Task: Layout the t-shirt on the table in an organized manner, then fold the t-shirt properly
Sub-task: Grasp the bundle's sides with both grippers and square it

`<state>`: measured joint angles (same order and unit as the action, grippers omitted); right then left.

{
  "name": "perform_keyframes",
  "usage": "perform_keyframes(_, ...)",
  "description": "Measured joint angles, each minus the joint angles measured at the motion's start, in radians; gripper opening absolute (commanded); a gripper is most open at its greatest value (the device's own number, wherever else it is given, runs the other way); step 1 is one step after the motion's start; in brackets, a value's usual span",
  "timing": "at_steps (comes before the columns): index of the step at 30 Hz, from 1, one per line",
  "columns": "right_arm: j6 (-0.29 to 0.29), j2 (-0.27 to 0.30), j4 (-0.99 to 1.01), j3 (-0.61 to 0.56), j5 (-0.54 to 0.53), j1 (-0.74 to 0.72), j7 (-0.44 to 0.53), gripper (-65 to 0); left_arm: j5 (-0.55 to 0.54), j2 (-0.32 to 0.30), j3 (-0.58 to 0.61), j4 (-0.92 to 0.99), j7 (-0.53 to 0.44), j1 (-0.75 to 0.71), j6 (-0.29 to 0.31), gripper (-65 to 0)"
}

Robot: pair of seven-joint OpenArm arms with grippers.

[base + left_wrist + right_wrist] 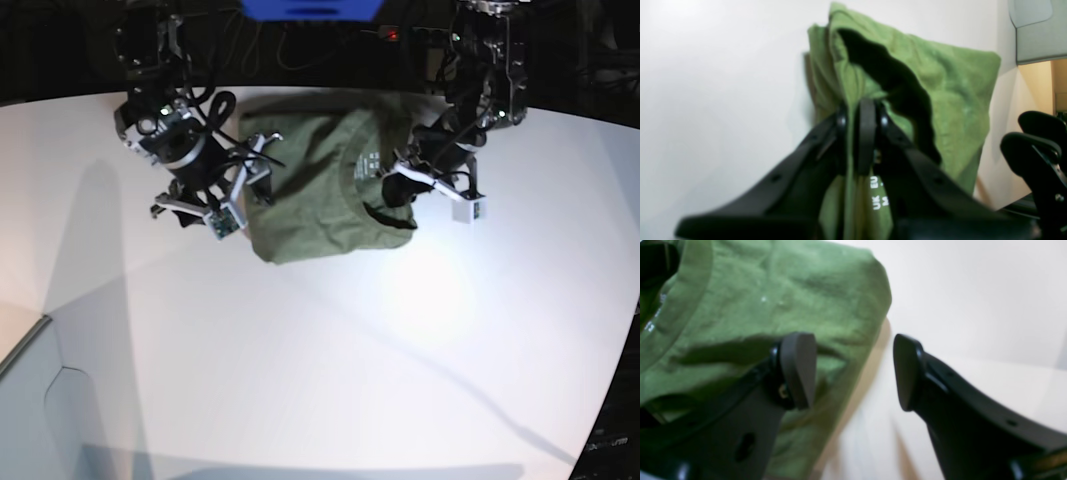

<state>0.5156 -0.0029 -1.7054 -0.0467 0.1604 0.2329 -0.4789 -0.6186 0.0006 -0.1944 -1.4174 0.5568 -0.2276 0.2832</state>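
Observation:
The olive-green t-shirt lies bunched on the white table, toward its far side. In the left wrist view my left gripper is shut on a fold of the t-shirt at the neck, with white label text just below the fingertips. In the base view this gripper sits at the shirt's right side. My right gripper is open at the t-shirt's edge. One of its fingers is over the cloth and the other is over bare table. In the base view it is at the shirt's left side.
A grey panel stands at the table's near left corner. A blue object hangs at the far edge behind the shirt. Dark cables and arm mounts line the back. In the left wrist view the right gripper shows at the right.

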Motion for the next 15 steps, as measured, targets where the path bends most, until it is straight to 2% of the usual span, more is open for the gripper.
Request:
perform_keyframes(12,0.000,0.000,0.019,0.000,0.000,0.001,0.000,-28.1,0.007,-0.006,-0.003,-0.004,0.000,-0.011,0.001,-65.0)
perform_keyframes(15,0.000,0.002,0.019,0.000,0.000,0.000,0.000,-28.1,0.007,-0.033,0.005,-0.003,0.002,-0.013,0.008,-65.0)
